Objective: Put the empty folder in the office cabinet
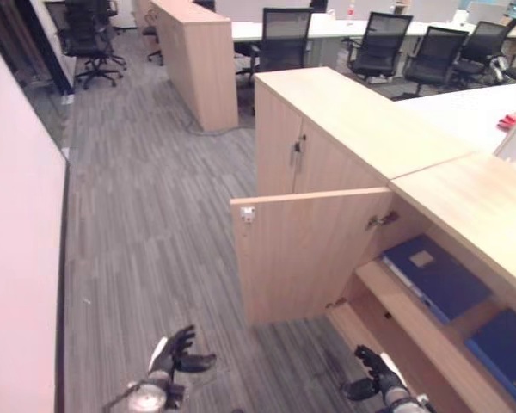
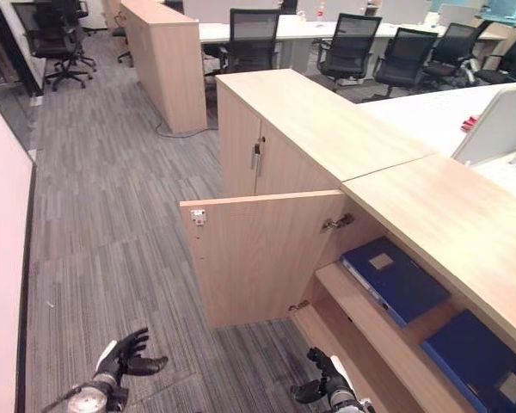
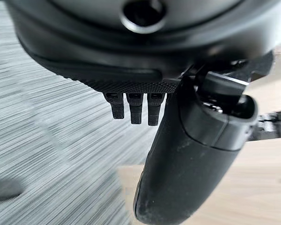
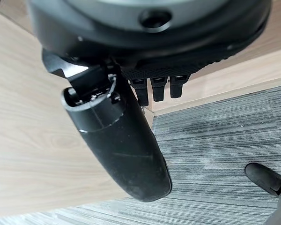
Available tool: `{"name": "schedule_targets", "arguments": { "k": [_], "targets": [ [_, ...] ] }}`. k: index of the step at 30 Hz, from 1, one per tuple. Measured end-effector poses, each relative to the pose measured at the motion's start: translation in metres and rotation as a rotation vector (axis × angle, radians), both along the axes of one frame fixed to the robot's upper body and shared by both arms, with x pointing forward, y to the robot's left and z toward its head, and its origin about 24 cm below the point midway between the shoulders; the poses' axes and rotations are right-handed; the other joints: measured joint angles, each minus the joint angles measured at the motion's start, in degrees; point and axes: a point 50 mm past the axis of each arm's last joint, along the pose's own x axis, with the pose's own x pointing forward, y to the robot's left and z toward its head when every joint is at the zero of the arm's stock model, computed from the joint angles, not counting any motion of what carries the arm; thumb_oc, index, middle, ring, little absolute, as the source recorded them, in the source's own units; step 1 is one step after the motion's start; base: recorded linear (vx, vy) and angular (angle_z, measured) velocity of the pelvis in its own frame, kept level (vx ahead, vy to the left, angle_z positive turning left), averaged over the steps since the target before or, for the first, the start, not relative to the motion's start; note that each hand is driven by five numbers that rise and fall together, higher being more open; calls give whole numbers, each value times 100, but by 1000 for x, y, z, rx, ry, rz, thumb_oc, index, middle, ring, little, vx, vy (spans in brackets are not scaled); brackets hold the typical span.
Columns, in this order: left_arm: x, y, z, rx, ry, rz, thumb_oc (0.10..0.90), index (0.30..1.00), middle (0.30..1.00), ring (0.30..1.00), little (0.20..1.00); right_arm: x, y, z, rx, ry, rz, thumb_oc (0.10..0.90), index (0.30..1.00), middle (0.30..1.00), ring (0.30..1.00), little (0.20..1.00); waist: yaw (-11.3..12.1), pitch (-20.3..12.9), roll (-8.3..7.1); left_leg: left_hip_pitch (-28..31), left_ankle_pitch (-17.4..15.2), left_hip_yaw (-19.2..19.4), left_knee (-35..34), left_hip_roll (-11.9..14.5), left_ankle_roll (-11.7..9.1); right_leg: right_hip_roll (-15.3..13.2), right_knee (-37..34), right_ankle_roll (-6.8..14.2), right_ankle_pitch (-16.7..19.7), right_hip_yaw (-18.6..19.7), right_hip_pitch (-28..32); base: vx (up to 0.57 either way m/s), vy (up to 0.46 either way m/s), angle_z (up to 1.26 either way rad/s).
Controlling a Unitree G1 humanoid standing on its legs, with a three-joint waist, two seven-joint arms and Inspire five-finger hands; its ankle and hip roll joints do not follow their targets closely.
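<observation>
A blue folder (image 1: 434,275) lies flat on the upper shelf (image 1: 394,303) of the light wood office cabinet (image 1: 473,202), whose door (image 1: 301,254) stands swung open toward the aisle. A second blue folder (image 1: 507,344) lies on the same shelf to the right. My left hand (image 1: 176,353) hangs low over the grey carpet, left of the door, fingers spread and holding nothing. My right hand (image 1: 374,374) hovers low in front of the cabinet's bottom shelf, also open and empty. In the wrist views the left hand's thumb (image 3: 187,159) and the right hand's thumb (image 4: 117,140) stick out straight.
A closed cabinet (image 1: 327,129) with a metal handle adjoins the open one behind it. Another tall wooden unit (image 1: 198,60) stands further back. Black office chairs (image 1: 378,43) line white desks at the far end. A pale wall panel (image 1: 17,258) runs along the left.
</observation>
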Motion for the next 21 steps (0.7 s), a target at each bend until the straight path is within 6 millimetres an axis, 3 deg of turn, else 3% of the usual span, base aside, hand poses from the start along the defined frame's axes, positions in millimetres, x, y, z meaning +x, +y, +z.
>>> {"name": "schedule_targets", "arguments": {
  "k": [5,8,9,12,19,21],
  "targets": [
    [36,22,32,55,-124,22,800,900,900,900,900,-4,2,-2,3,17,30,800,900,900,900,900,-244,-40,-18,94,-26,196,-2,21,-10,11,-5,5,-5,185,-48,41,23,-21],
    [62,37,58,87,-214,48,800,900,900,900,900,-5,2,-2,5,22,40,800,900,900,900,900,-282,-42,-22,102,-42,309,-2,39,-5,15,5,10,84,288,-87,65,36,-30],
    [82,48,81,128,-272,55,800,900,900,900,900,-8,4,-1,18,27,64,800,900,900,900,900,-392,-56,-49,161,-69,420,-4,52,-15,28,6,14,94,355,-76,53,33,-25],
    [102,51,103,158,-331,41,800,900,900,900,900,-9,4,0,25,28,71,800,900,900,900,900,-541,-81,-87,182,-93,490,-5,65,-35,43,6,15,95,431,-113,47,28,-15],
    [133,57,139,203,-405,47,800,900,900,900,900,-10,3,0,26,33,85,800,900,900,900,900,-733,-133,-249,184,-121,735,-5,91,-43,65,8,25,155,661,-225,14,18,-17],
    [132,63,141,222,-395,56,800,900,900,900,900,-11,3,0,25,36,87,800,900,900,900,900,-789,-142,-265,179,-126,776,-5,85,-42,67,7,30,162,706,-274,3,16,-13]
  ]
}}
